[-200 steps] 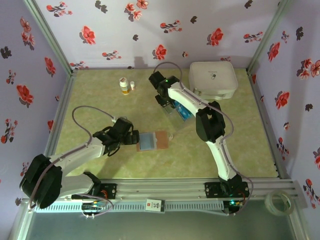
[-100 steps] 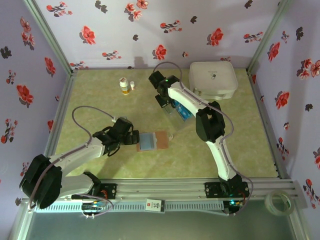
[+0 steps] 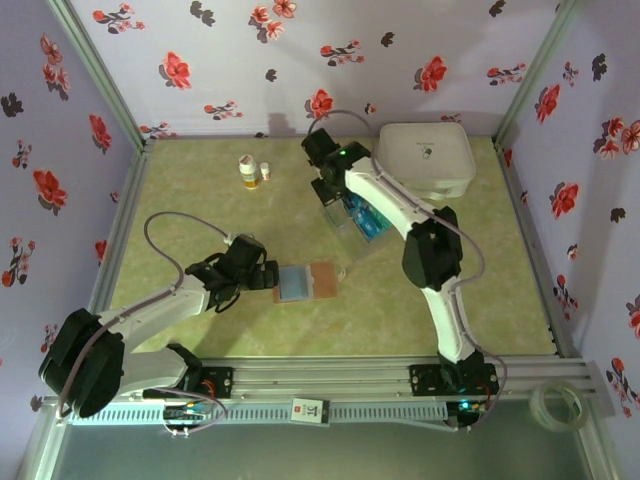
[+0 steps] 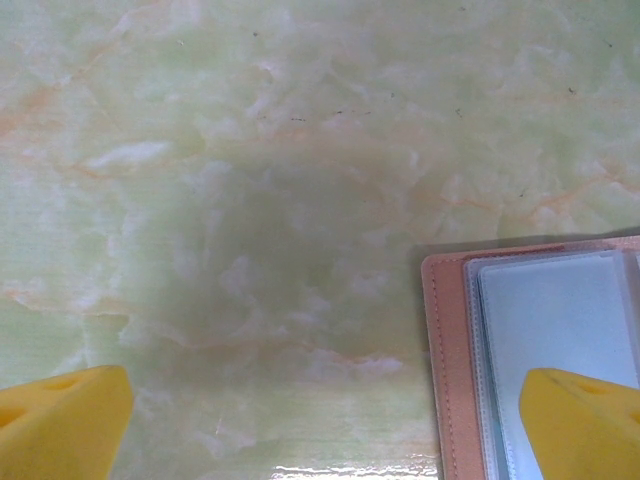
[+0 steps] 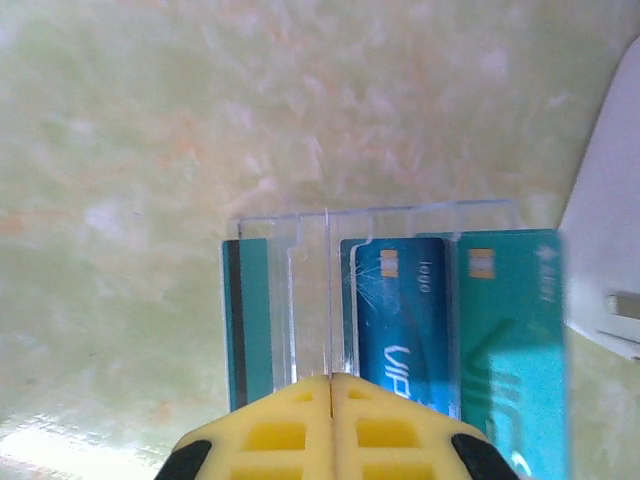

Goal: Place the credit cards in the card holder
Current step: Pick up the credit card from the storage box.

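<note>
- Top external view, nearest us: the left gripper (image 3: 268, 278) rests low just beside the left edge of the card holder (image 3: 310, 282). The holder lies open and flat about mid-worktop (image 3: 400, 300). The jaws stand wide apart, with nothing between them.
- From the left wrist, one yellow fingertip (image 4: 585, 425) hangs over the holder's pale clear sleeve (image 4: 555, 310); we cannot tell whether a card sits inside it.
- Farther back, toward the far edge and right of centre, the right gripper (image 5: 330, 395) has its jaws pressed together at the top of the clear tray (image 5: 305, 300), in line with a divider. Whether it pinches anything we cannot tell.
- We count three credit cards (image 5: 400, 320) standing in that tray: a teal one with a dark stripe, a blue one and another teal one.
- We judge the step in hand to be fetching a card from the tray. The next move calls for a carry to the holder while the left gripper steadies it.
- We also count one holder, one tray, two bottles (image 3: 250, 172) near the far edge, and one white case (image 3: 427, 158) in the far right corner.
</note>
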